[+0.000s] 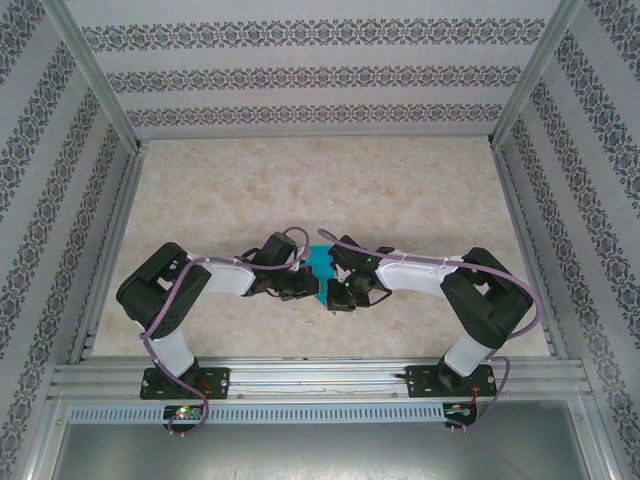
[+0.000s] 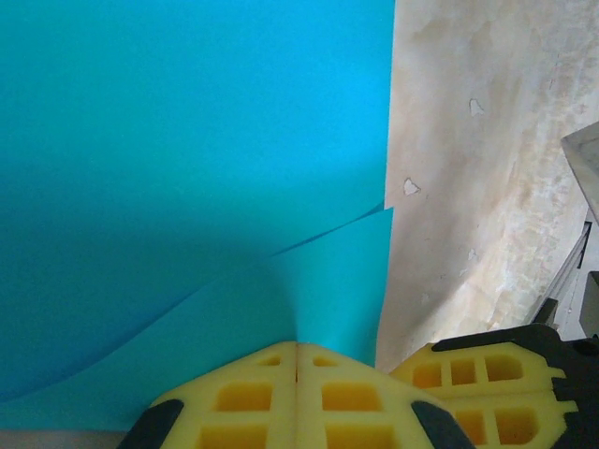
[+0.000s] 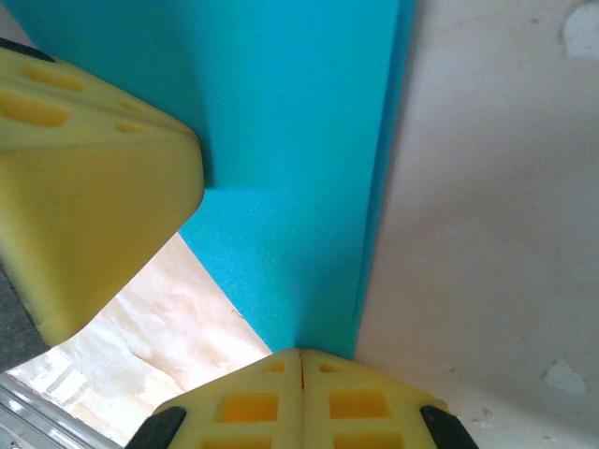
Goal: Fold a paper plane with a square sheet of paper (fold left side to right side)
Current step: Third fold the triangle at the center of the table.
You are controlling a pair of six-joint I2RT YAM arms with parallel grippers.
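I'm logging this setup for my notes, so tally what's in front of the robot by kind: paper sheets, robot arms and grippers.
Paper sheets: 1, the teal-blue paper
Robot arms: 2, the left arm and the right arm
Grippers: 2, the left gripper and the right gripper
Total: 5

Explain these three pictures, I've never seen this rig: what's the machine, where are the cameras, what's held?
Two robot arms are bolted at the near edge of a beige marbled table. The overhead picture looks down from behind them; the others come from wrist cameras, yellow foam fingers at the bottom. A thin teal-blue sheet of paper, partly folded over itself, lies between the arms. The left gripper is shut, pinching a lifted layer. The right gripper is shut at the folded edge; whether it grips is unclear.
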